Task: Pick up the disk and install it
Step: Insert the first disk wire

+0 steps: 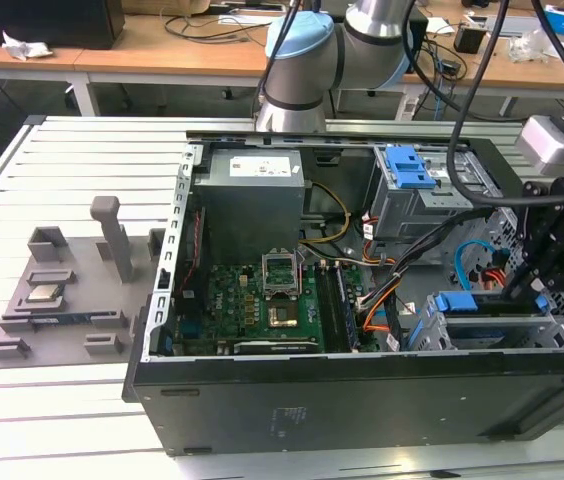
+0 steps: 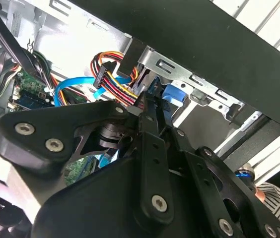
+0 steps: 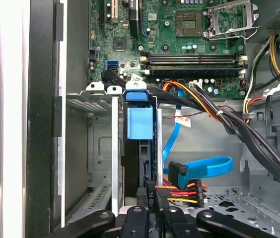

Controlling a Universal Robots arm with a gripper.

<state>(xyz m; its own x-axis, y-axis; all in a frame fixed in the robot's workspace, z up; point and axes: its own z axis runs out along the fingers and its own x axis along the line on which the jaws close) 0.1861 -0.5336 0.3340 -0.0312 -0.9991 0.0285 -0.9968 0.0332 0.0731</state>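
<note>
Looking at the exterior view first: my arm (image 1: 307, 60) comes down from the far side of the slatted counter (image 1: 82, 160), and the open computer case (image 1: 362, 300) lies on its side in the middle of it. My fingers (image 1: 537, 280) are down at the exterior view's right end of the case, right over the drive bay. The disk (image 1: 482, 318) sits on edge in there, its blue carrier frame showing along the upper edge. Further back in the case is a grey drive cage (image 1: 409, 195) with a blue latch. The green motherboard (image 1: 262, 300) fills the middle, with the power supply (image 1: 252, 195) behind it. Off to the exterior view's left, a grey parts tray (image 1: 62, 300) rests on the counter with a small silver chip (image 1: 42, 293) in it.

Second wrist view: mostly my own black linkage, with my fingers (image 2: 147, 111) reaching toward a blue bit of the disk's frame (image 2: 172, 96) under the bay's metal rail. A bundle of coloured power wires (image 2: 112, 74) and a blue data cable (image 2: 75, 87) run just beside them.

First wrist view: the disk (image 3: 139, 144) stands upright in the bay slot, blue tab facing me, and my fingers (image 3: 147, 196) meet its near edge. They look clamped on it, though I honestly can't tell for sure.
</note>
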